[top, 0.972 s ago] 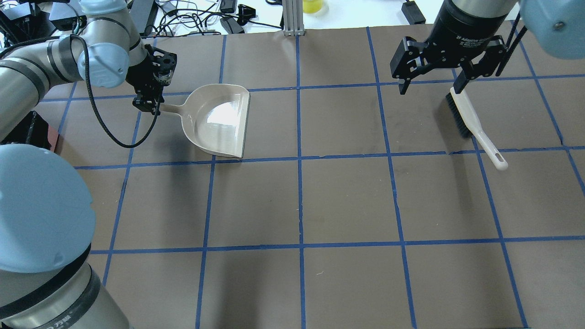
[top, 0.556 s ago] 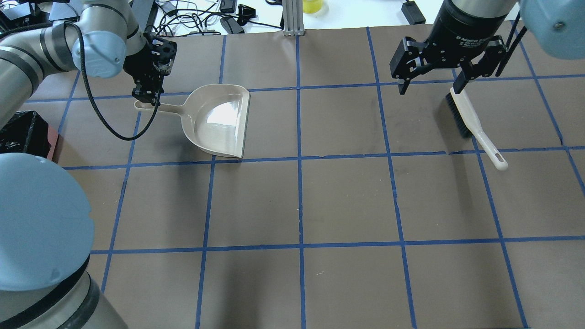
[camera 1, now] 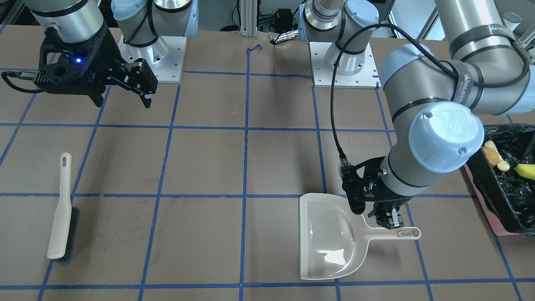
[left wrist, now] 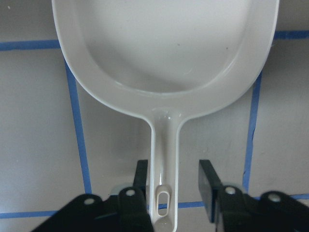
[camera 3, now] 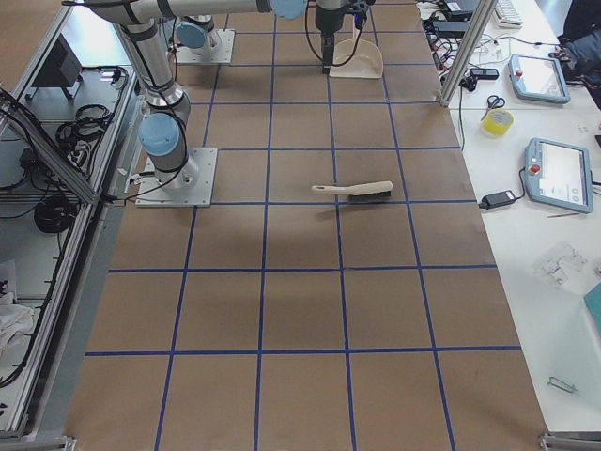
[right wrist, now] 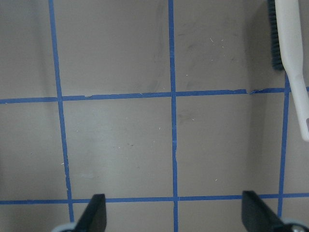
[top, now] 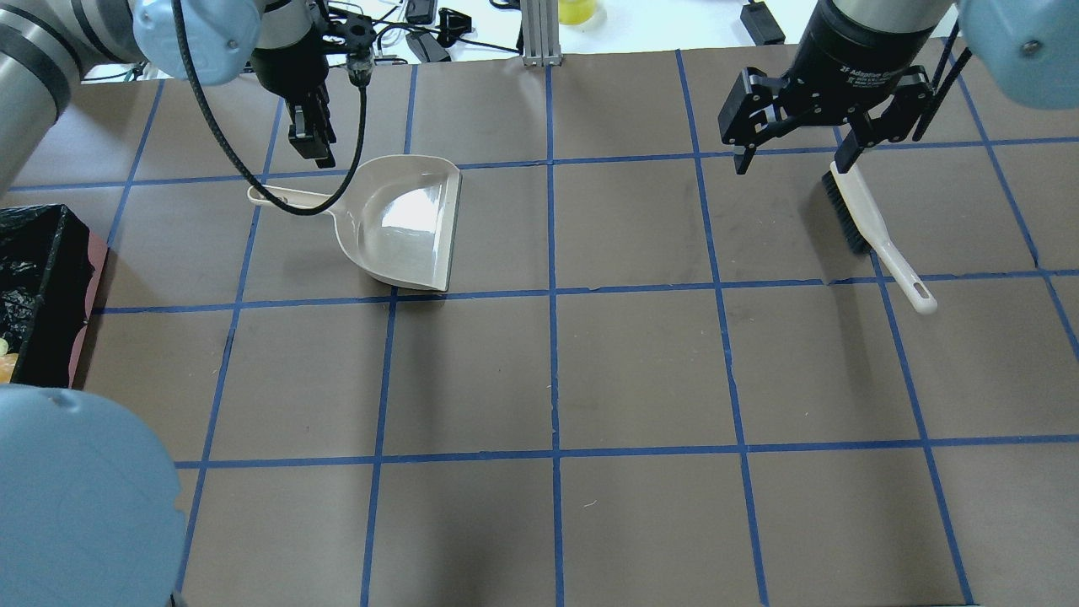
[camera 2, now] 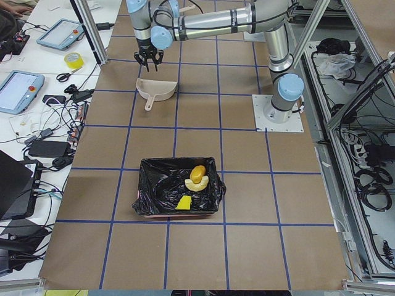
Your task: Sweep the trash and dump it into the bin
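The beige dustpan (top: 405,223) lies empty on the table, also in the front view (camera 1: 330,238) and the left wrist view (left wrist: 164,53). My left gripper (top: 308,139) (camera 1: 388,219) (left wrist: 171,188) hangs open well above its handle, not gripping. The bin (camera 2: 154,185) (camera 1: 493,184) (top: 46,253), lined with black plastic, stands at my left table edge. It holds the trash: a tan croissant (camera 2: 196,184), a golden-brown lump (camera 2: 198,172) and a yellow-green wedge (camera 2: 183,203) (camera 1: 526,170). My right gripper (top: 792,156) (camera 1: 123,100) (right wrist: 174,217) is open and empty above the table.
A hand brush (top: 872,228) (camera 1: 62,213) (right wrist: 292,53) with black bristles lies on the table well below and to one side of my right gripper. Cables and devices lie beyond the table's far edge (top: 379,34). Blue tape lines grid the brown table surface.
My left gripper has lifted off the dustpan handle and moved toward the far edge, and the arm has swung aside, uncovering the bin. The dustpan, brush and right gripper have not moved.
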